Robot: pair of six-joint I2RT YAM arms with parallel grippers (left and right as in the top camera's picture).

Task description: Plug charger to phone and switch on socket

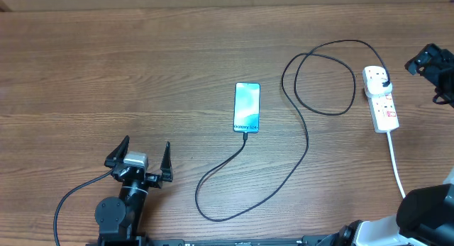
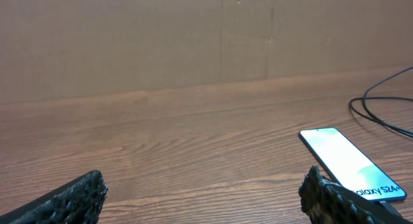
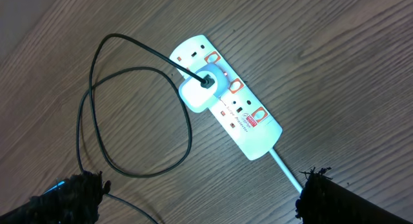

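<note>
Wood-grain table (image 1: 106, 76), plain brown wall (image 2: 129, 37) behind.

You are looking at a brown wooden counter (image 1: 106, 62). A plain brown wall (image 2: 129, 37) is standing right behind it, and soft light is falling on both.

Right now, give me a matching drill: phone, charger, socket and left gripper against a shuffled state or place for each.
Things:
1. phone
2. charger
3. socket
4. left gripper

States or places:
a. open, holding nothing
b. white, right side of the table
c. lying flat, screen lit
d. black, looping between phone and socket

Pairs: 1-c, 2-d, 3-b, 4-a
</note>
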